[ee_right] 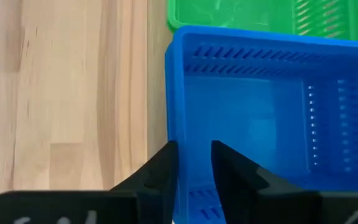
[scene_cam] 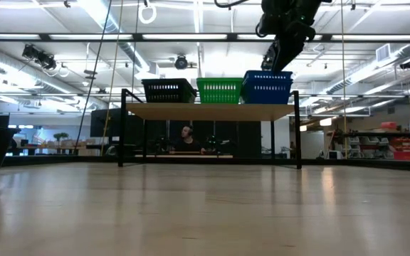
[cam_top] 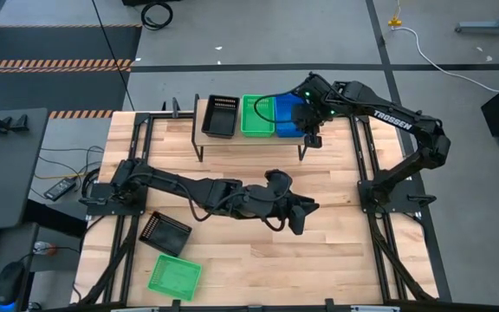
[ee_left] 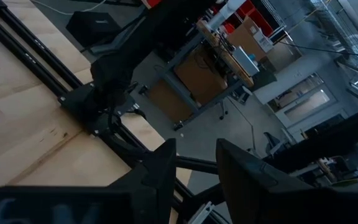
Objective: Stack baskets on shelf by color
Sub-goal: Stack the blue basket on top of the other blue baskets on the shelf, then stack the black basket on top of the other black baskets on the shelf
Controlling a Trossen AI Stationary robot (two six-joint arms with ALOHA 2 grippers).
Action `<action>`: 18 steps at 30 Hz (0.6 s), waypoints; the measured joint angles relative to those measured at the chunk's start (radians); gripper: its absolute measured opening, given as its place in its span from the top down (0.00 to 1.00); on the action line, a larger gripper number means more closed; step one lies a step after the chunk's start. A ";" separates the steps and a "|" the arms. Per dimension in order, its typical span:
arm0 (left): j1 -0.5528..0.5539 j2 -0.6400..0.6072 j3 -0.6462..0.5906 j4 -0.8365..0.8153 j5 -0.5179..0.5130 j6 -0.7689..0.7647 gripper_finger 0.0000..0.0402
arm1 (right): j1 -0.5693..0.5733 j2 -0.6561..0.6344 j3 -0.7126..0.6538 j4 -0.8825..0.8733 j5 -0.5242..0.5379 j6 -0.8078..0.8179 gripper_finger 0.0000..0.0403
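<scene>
While astride the blue basket (ee_right: 260, 118) wall, right hand (ee_right: 194, 165) stands slightly parted

- The bright green perforated plastic basket (ee_right: 263, 15) is cut off by the right wrist picture's edge.
- In the high view, the blue mesh plastic basket (cam_top: 286, 119) at 12 o'clock is partly hidden under the right gripper (cam_top: 310, 137).
- The person (scene_cam: 186, 139) behind the wooden shelf (scene_cam: 208, 112) is too small to tell.
</scene>
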 joint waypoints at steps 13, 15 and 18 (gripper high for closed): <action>0.000 -0.029 0.000 -0.206 0.026 -0.058 0.70 | 0.001 -0.073 0.076 0.000 -0.055 0.129 0.61; 0.000 -0.044 0.000 -0.274 0.026 -0.063 0.70 | 0.004 -0.089 0.100 0.000 -0.071 0.170 0.58; -0.001 -0.069 0.000 -0.374 0.030 -0.082 0.70 | 0.012 -0.112 0.118 -0.001 -0.097 0.244 0.55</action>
